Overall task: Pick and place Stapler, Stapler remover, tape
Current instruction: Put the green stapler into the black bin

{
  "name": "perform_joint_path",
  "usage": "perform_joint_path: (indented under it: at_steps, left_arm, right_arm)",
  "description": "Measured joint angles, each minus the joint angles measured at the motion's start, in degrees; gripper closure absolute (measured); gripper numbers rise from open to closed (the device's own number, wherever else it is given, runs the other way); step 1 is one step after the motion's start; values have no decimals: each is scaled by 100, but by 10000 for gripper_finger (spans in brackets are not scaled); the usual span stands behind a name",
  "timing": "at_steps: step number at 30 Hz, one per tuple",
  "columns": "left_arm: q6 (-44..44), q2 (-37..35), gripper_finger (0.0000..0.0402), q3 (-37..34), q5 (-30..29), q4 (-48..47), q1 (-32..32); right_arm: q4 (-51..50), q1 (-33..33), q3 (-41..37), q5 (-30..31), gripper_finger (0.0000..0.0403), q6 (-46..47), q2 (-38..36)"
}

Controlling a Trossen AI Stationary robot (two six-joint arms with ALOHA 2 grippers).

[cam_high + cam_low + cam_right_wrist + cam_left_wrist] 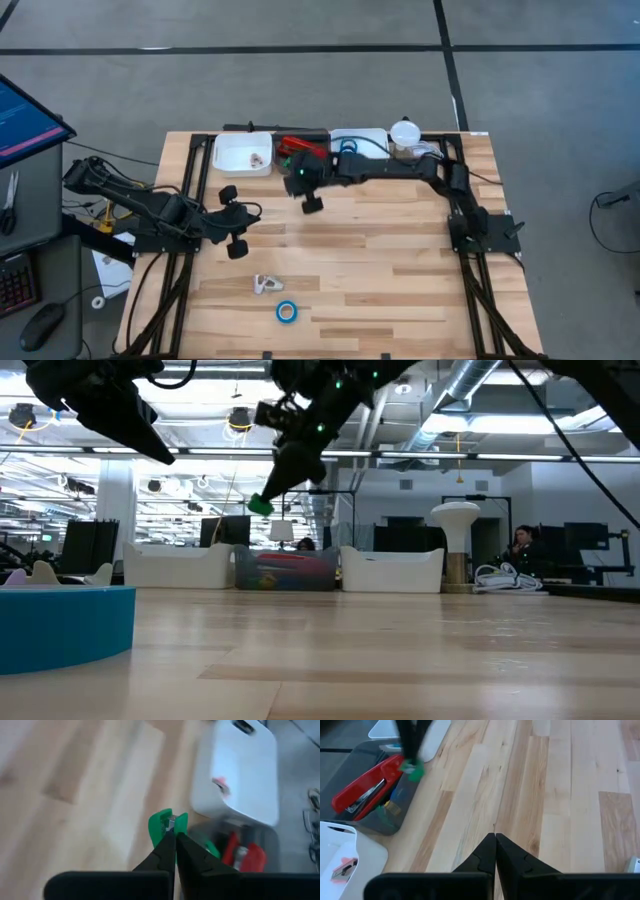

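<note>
My right gripper point(175, 834) is shut on a small green staple remover point(167, 822) with a metal bit between two green lobes. It hangs above the table just in front of the dark tray point(305, 140). The red stapler point(298, 148) lies in that tray and shows again in the left wrist view point(365, 787). One blue tape roll point(287, 311) lies flat near the table's near edge, large in the low view point(60, 628). My left gripper point(495, 839) is shut and holds nothing. It hovers over the table's left part point(236, 218). My right gripper pinches the green staple remover point(172, 824) between its two fingertips, only at their free ends. The fingers slant down from the table's right side. The piece is lifted clear of the table point(262, 504) and sticks out beyond the fingertips.
A white tray point(243, 153) with small bits stands left of the dark tray, and another white tray point(360, 140) stands right of it. A white lamp-like thing point(405, 132) is at the far edge. A small white item point(266, 285) lies beside the tape. Bare wood fills the table's middle.
</note>
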Motion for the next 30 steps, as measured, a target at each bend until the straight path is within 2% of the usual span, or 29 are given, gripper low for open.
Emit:
perform_joint_path:
  at_steps: [17, 23, 28, 30]
  left_arm:
    - [2, -2, 399, 0, -1, 5, 0]
    - [4, -1, 399, 0, -1, 5, 0]
    - [4, -1, 399, 0, -3, 7, 1]
    - [4, 0, 399, 0, -3, 7, 1]
  right_arm:
    - [172, -1477, -105, -102, 403, 204, 3]
    - [-19, -1787, -105, -549, 403, 447, 3]
    - [-305, -1847, -105, -1099, 403, 575, 3]
    - [-372, -1842, -97, -1129, 403, 575, 110]
